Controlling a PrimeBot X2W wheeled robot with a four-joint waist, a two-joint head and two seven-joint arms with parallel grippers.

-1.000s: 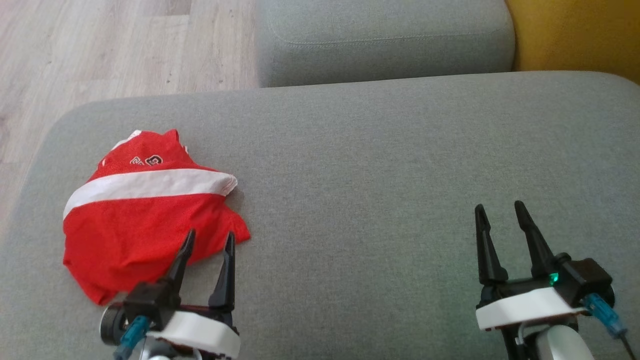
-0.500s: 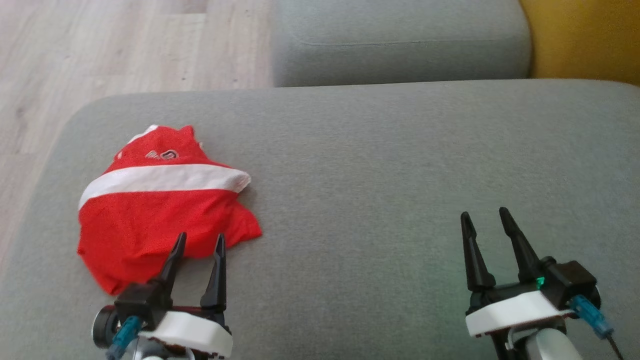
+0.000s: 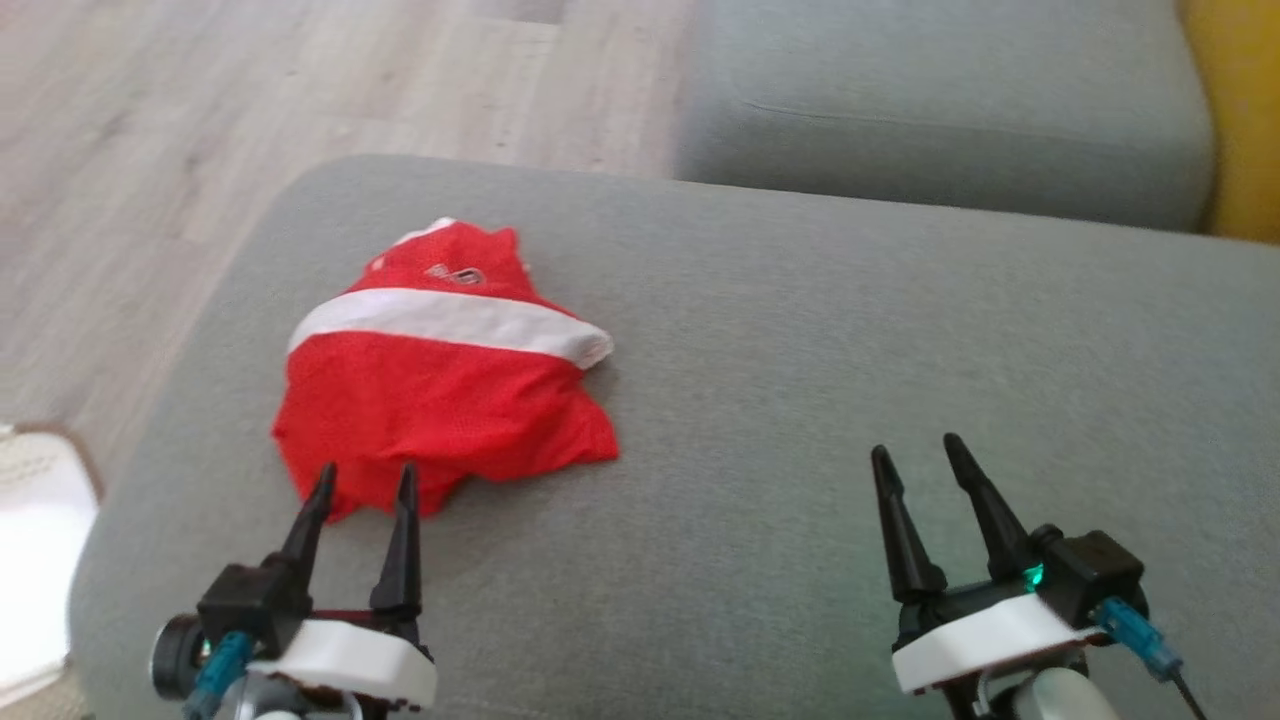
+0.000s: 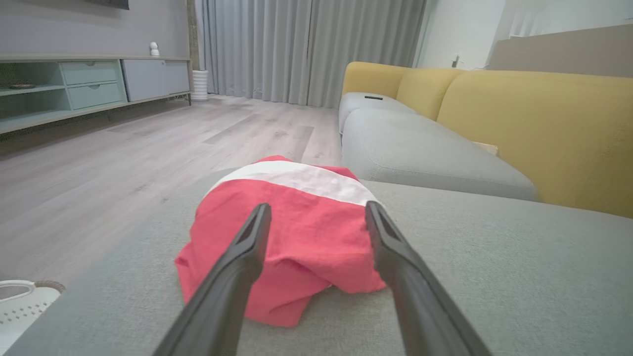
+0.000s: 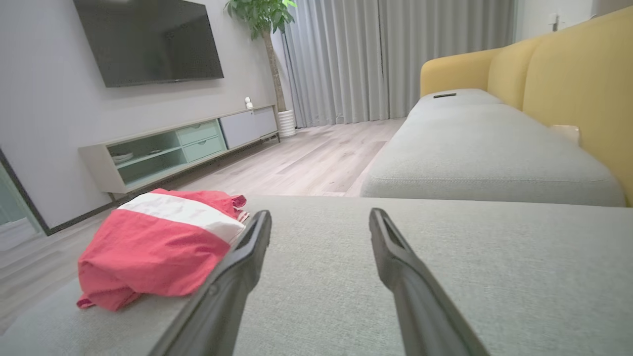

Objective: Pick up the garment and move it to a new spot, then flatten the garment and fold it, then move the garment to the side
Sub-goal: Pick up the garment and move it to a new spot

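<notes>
While the crumpled red garment [image 3: 440, 390] lies at ten o'clock on the grey cushion [image 3: 800, 400] in the head view, the left gripper [image 3: 366, 470] sits at seven near its edge, the right gripper [image 3: 915, 446] at five, both with jaws apart, empty. Left wrist view: garment at twelve, beyond the spread jaws. Right wrist view: garment at nine.

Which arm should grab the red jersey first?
Left. The left claw stands open right at the near edge of the crumpled red jersey; the right claw, also open, hovers over bare grey cushion well aside.
</notes>
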